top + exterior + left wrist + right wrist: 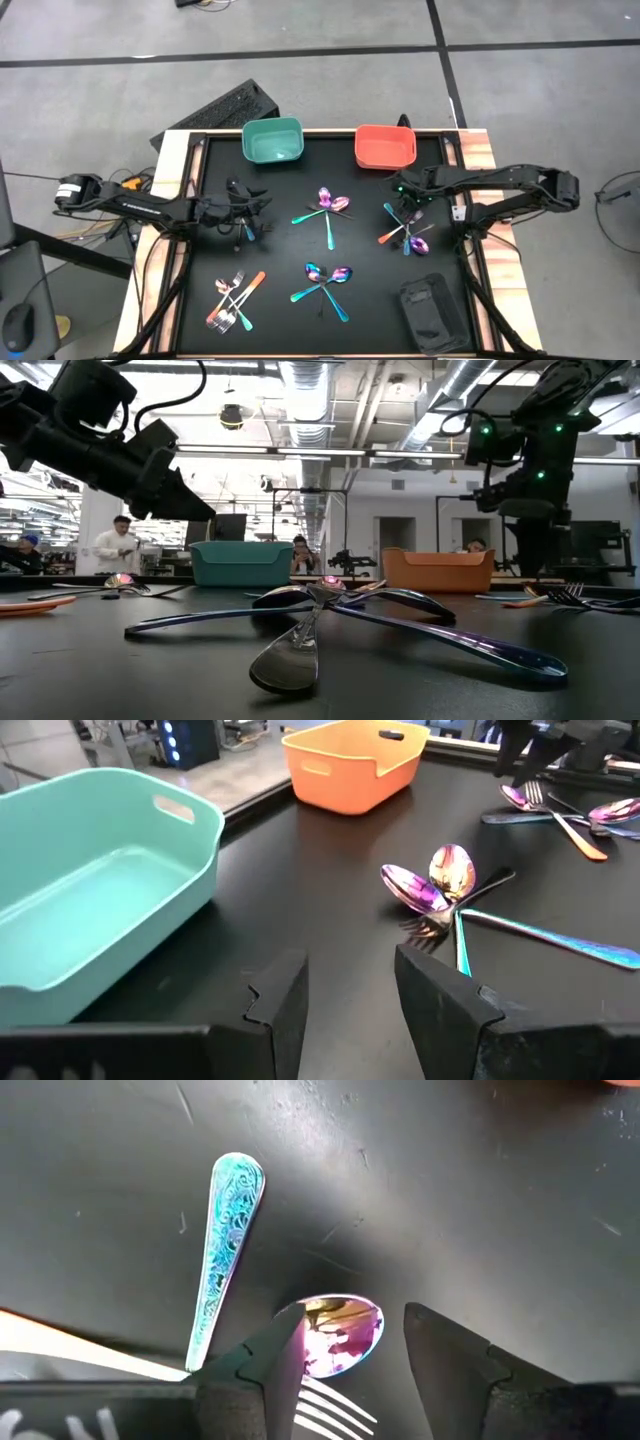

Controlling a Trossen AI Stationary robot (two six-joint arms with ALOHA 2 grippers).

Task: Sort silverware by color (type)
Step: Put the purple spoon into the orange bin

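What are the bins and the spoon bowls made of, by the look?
Teal bin and orange bin: likely moulded plastic; matte, evenly coloured, rounded rims, cut-out handle slots. Spoon bowls: probably metal with an iridescent coating; mirror-glossy purple-pink-gold sheen. The teal handle shows embossed scrollwork, likely metal too.

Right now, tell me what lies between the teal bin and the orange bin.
Nothing: between the teal bin and the orange bin the high view shows only bare black mat. The nearest silverware cluster lies farther forward.
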